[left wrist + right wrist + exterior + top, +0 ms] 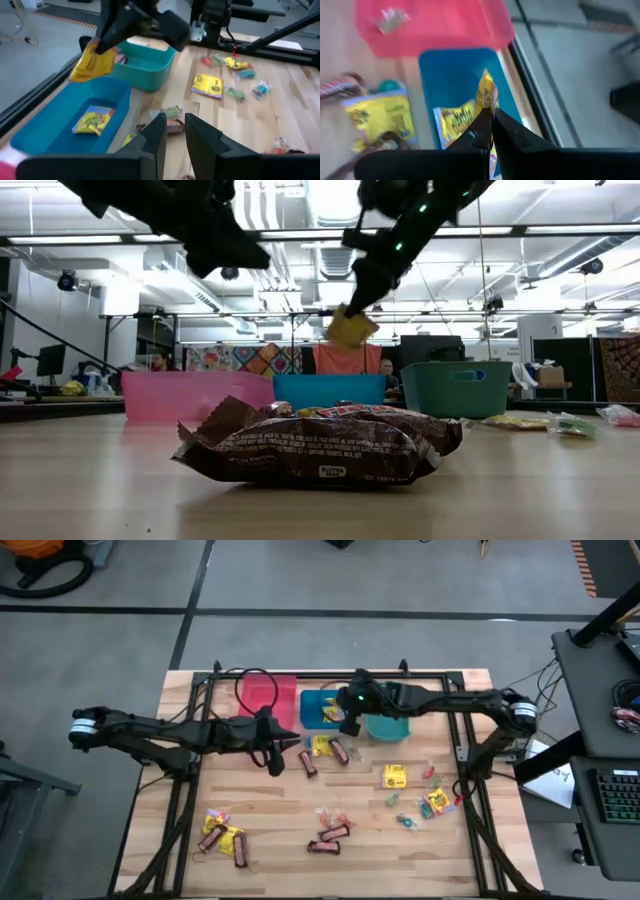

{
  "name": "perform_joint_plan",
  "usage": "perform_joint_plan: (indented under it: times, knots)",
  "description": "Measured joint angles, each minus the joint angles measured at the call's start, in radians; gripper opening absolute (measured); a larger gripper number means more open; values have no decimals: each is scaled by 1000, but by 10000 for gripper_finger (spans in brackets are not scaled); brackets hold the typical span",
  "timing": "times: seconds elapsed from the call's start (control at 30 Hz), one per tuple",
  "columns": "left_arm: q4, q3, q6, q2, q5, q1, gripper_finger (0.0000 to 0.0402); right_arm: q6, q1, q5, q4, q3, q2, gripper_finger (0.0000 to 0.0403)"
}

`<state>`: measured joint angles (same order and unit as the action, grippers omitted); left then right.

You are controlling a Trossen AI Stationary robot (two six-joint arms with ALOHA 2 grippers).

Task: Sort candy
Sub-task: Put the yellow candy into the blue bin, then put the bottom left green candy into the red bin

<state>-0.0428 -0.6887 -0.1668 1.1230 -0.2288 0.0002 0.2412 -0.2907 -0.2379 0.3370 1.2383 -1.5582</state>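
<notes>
Step in hand: the right gripper (490, 117) hangs over the blue bin (318, 705), carrying a yellow packet (91, 62) to be dropped with its like.
Right jaws: pressed together on the edge of the yellow packet, which dangles below them, clear of the bin floor.
Blue bin: holds one yellow packet already (92, 121); it sits between the pink bin (268, 693) and the teal bin (388, 727) at the far side of the table (280, 830).
Pink bin: one small clear-wrapped piece (389, 18) lies inside.
Left gripper (172, 131): high over the table, just in front of the bins and beside the pink one; its fingers stand slightly apart, with nothing between them.
Candy still loose: brown bars (330, 836) and yellow packets near the front of the table, a yellow packet (394, 776) with small teal and pink pieces on the right side, and a few sweets just in front of the blue bin.
Next move, by my judgement: the right jaws need only part while over the blue bin, so the packet falls inside and not on the rim. The left gripper looks best placed for a brown bar (308, 762) beside it.
Progress: early, as most of the candy is unsorted.
</notes>
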Motion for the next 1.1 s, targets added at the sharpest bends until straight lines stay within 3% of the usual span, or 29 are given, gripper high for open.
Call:
perform_joint_plan:
  times: [0.43,0.83,1.1]
  knots:
    - [-28,22,-11,21,-1,0,54,18,-33,-77,153,170,-201,8]
    - [-34,44,-33,20,-1,0,54,6,-31,-68,190,173,-140,8]
    - [-5,64,-105,20,2,-2,54,-39,-24,77,249,163,-68,8]
